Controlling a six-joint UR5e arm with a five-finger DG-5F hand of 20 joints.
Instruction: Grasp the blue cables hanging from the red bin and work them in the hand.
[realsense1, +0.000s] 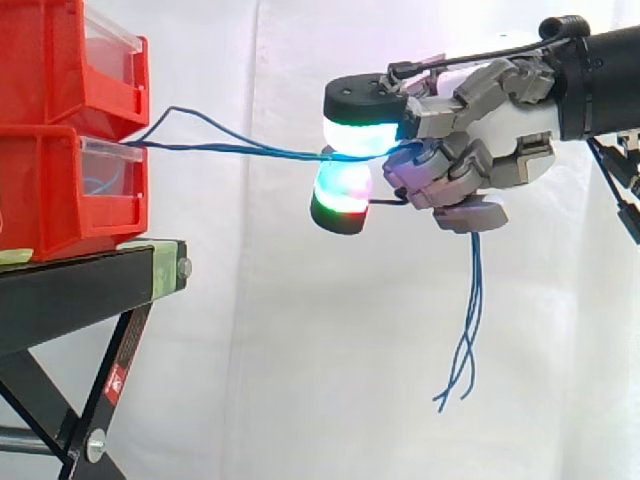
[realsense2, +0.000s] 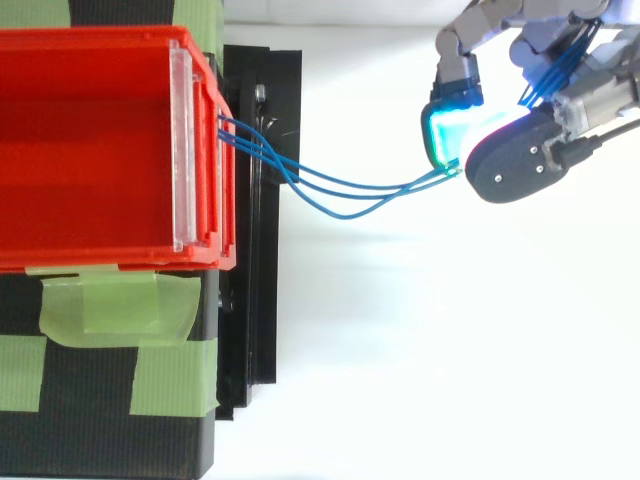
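White curtain (realsense1: 260, 400) behind everything; black stand (realsense1: 90, 285) at the side view's left carried two stacked red bins, w/ green tape (realsense2: 110, 310) on the stand top by their base. Landmark = lower red bin (realsense1: 60, 190).

Blue cables (realsense1: 250, 152) left that bin's front lip and ran outward, about level w/ the lip, sagging slightly, not taut. Probably slack was left on purpose so the strands could be worked w/o tugging at the bin.

Hand (realsense1: 500, 140) sat well out from the bin front, at about lip height, palm side facing the bin. It was closed on the cables: fingertip pads (realsense1: 362, 135), glowing cyan/green, pinched the strands together, the other fingers curled. The strands went on through the hand, and the loose ends (realsense1: 465, 340) dangled below it, farther from the bin than the pinch.

Judgement: grasp made, working phase. Pinch at the pads gave control of the bundle; risk = a thin strand slipping out of it.
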